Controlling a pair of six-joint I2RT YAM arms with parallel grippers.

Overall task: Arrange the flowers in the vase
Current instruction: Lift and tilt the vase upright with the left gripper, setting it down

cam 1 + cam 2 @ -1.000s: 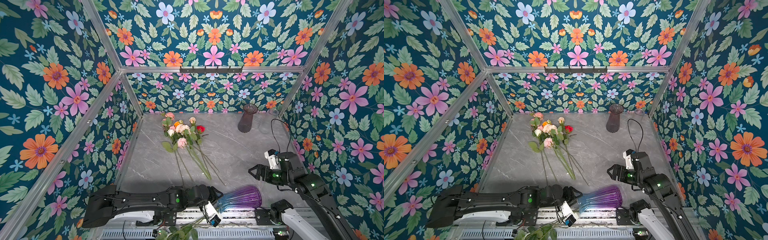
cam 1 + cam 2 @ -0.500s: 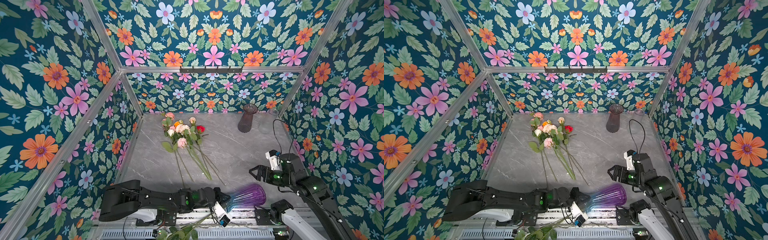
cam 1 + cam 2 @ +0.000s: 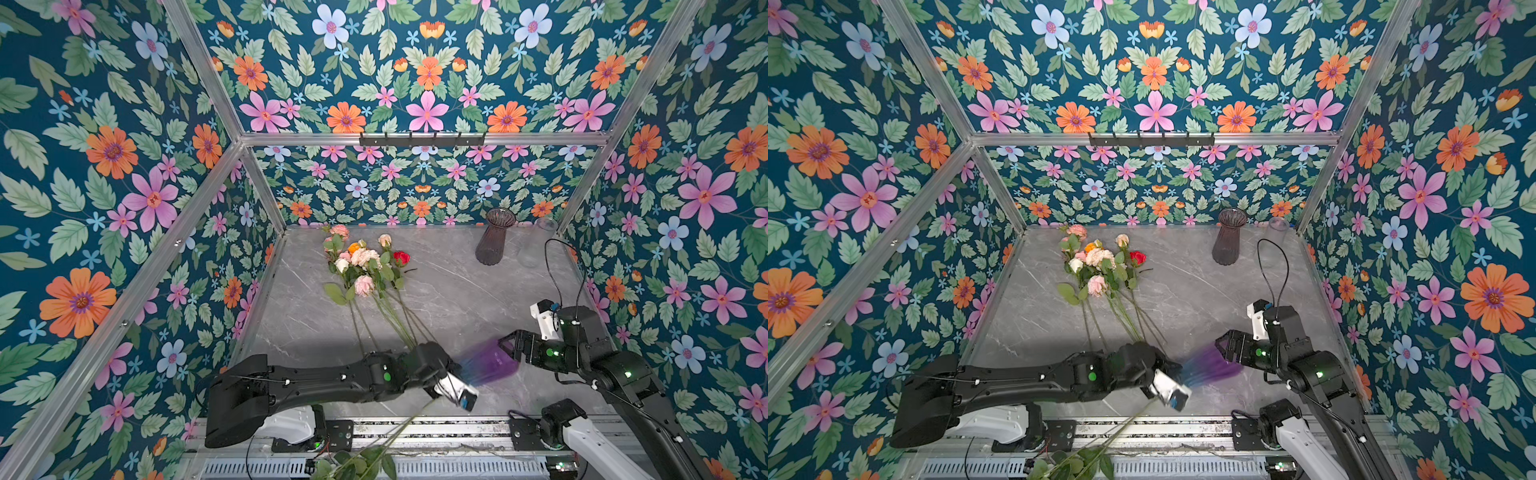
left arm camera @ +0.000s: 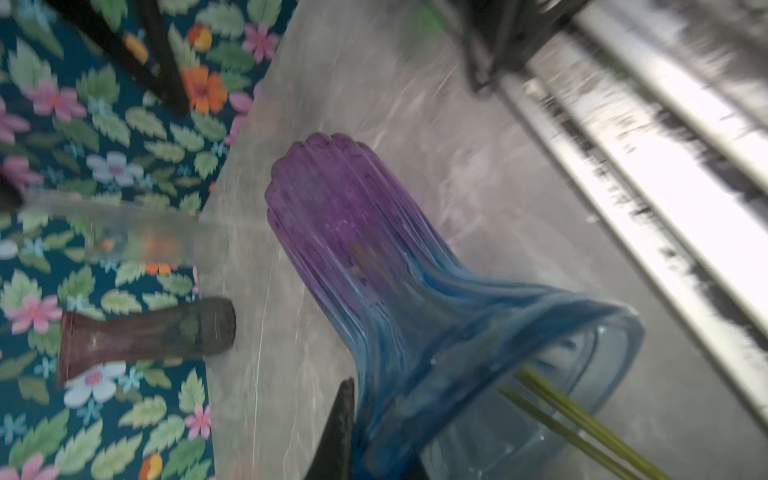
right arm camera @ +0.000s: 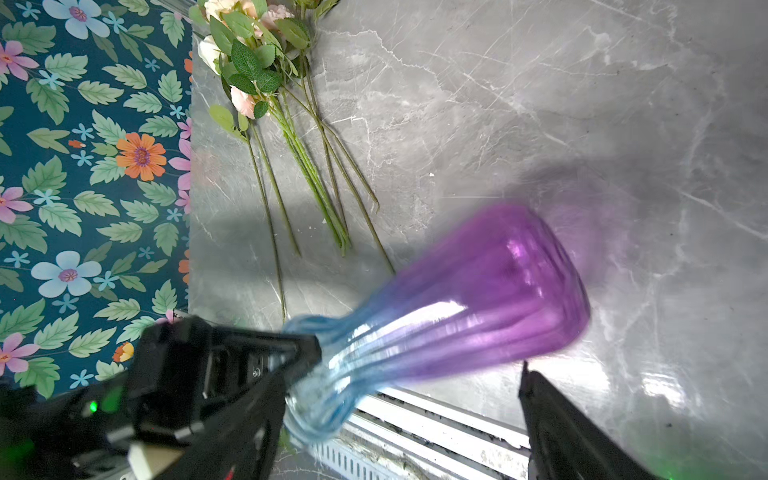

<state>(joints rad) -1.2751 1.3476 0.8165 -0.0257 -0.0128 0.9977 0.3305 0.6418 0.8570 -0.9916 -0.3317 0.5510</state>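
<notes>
The flowers (image 3: 365, 266) lie bunched on the worktop (image 3: 457, 282) beyond the vase (image 3: 490, 365), stem ends toward it. The vase, purple base and blue mouth, is tilted off upright; green stems (image 4: 561, 407) protrude from its mouth. The left gripper (image 5: 309, 361) clamps the mouth rim. The right gripper (image 3: 509, 353), jaws wide apart, is just beside the vase base.

No text, label, brand, number or sign can be read in any of the views.
</notes>
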